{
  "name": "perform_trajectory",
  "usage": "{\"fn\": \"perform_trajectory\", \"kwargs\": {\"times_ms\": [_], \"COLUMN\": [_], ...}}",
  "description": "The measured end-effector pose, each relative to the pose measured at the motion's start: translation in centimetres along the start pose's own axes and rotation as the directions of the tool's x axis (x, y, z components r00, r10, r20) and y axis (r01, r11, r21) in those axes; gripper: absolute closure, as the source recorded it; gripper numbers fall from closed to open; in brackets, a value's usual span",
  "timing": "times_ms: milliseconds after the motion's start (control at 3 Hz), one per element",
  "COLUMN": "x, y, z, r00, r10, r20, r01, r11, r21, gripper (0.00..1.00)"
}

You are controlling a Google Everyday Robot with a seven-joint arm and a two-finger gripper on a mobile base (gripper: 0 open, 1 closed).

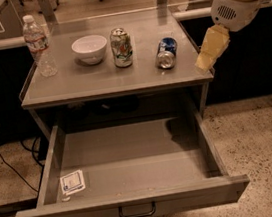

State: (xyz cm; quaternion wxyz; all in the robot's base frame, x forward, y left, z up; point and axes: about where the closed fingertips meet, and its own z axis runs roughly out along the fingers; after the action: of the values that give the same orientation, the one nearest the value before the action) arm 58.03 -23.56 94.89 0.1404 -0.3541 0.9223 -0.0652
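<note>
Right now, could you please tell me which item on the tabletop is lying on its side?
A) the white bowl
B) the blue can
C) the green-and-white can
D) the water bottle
B: the blue can lies tipped over, close to the gripper at the right edge of the table, while the water bottle, white bowl and green-and-white can all stand upright.
</note>
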Motion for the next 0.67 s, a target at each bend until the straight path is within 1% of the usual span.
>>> {"fn": "perform_trajectory", "kwargs": {"times_ms": [333, 667], "x": [-0.6, -3.4], "y": [0.1, -0.5], "z": [0.5, 2.5], "r00": [1.000, 0.987], "r10": [0.029, 0.158], "r20": [-0.005, -0.028], "r01": [-0.030, -0.160], "r11": [0.9992, 0.9824], "r21": [-0.026, -0.097], "gripper": [0.00, 0.00]}}
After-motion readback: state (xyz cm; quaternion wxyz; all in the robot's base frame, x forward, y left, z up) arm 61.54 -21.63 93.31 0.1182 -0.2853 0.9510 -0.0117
